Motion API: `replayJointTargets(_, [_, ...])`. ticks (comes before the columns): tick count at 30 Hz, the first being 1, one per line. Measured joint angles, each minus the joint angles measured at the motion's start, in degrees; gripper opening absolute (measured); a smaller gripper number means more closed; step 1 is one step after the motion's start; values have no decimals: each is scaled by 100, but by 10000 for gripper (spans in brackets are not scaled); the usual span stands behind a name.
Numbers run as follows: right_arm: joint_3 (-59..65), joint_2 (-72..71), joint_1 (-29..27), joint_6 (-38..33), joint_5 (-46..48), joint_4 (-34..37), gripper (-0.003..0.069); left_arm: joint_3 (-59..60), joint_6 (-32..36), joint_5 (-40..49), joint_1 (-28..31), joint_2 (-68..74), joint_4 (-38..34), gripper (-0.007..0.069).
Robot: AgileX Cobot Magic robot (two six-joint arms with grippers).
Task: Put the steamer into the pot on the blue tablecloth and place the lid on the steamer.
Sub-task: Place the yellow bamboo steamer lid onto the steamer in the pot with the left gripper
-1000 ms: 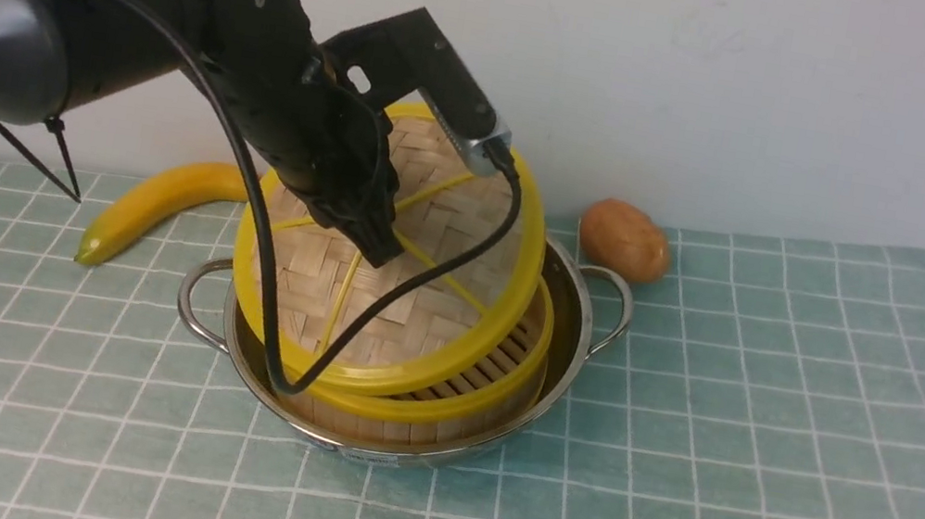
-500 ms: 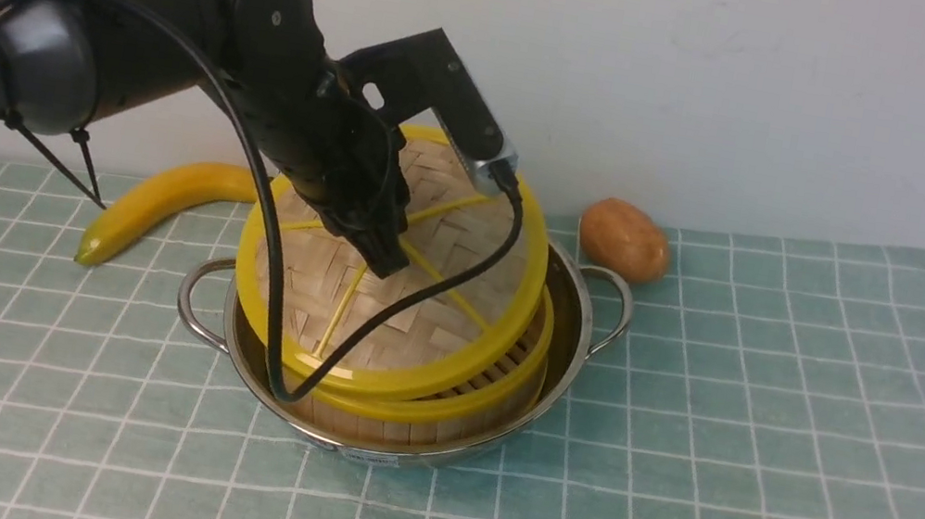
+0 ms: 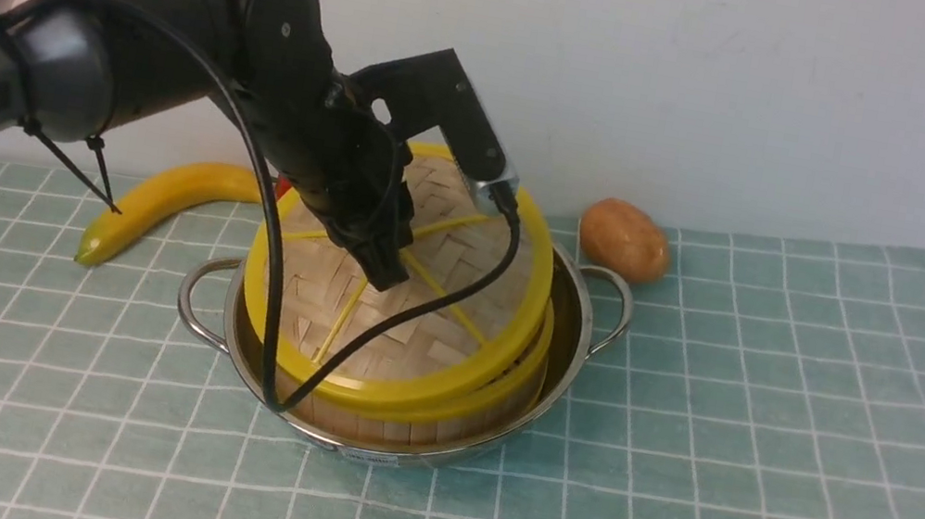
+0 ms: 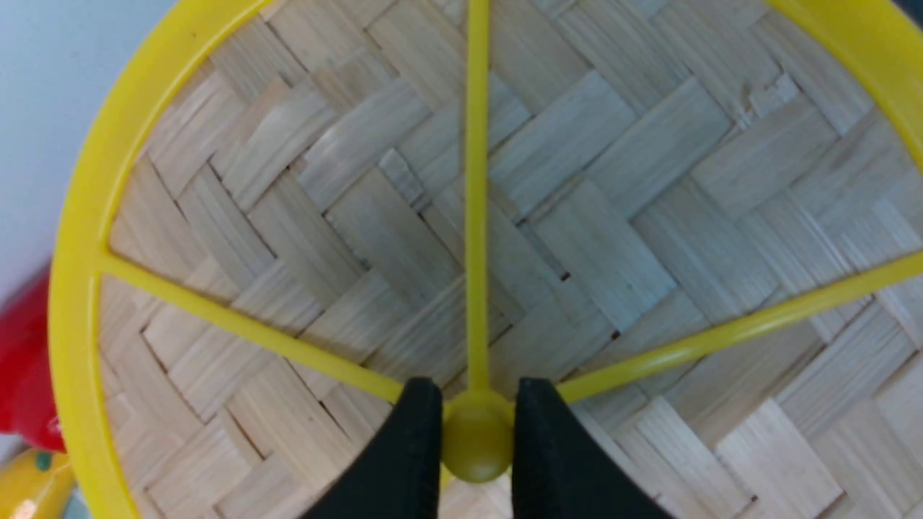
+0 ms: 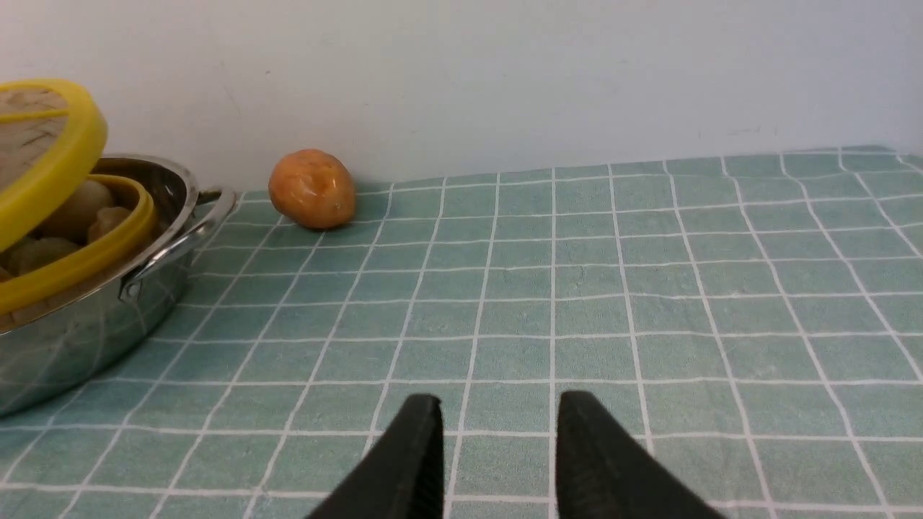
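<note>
The steel pot [image 3: 577,314] stands on the blue tablecloth [image 3: 770,443] with the steamer [image 3: 519,380] inside it. Over the steamer the lid [image 3: 436,330] is tilted, its near edge low on the steamer's rim and its far edge raised. My left gripper [image 3: 390,271] is shut on the lid's yellow centre hub; in the left wrist view the gripper [image 4: 477,432] pinches that knob against the lid [image 4: 613,216]. My right gripper [image 5: 497,432] is open and empty above the cloth, well to the right of the pot [image 5: 108,310], steamer [image 5: 86,252] and lid [image 5: 50,166].
A banana [image 3: 152,203] lies behind the pot on the left. A brown potato [image 3: 624,240] sits near the wall by the pot's right handle. A red object [image 4: 25,375] shows past the lid's far edge. The wall closes off the back.
My left arm has lowered the lid and shifted it slightly right. The lid's tilt is flatter and the gap to the steamer's rim has shrunk. The grip is unchanged.
</note>
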Motion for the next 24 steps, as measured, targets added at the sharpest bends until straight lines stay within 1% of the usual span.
replayJointTargets(8, [0,0,0,0,0,0,242,0,284,-304,0,199,-252,114])
replayJointTargets(24, [0,0,0,2,0,0,242,0,289,-456,-17,350,-302,114])
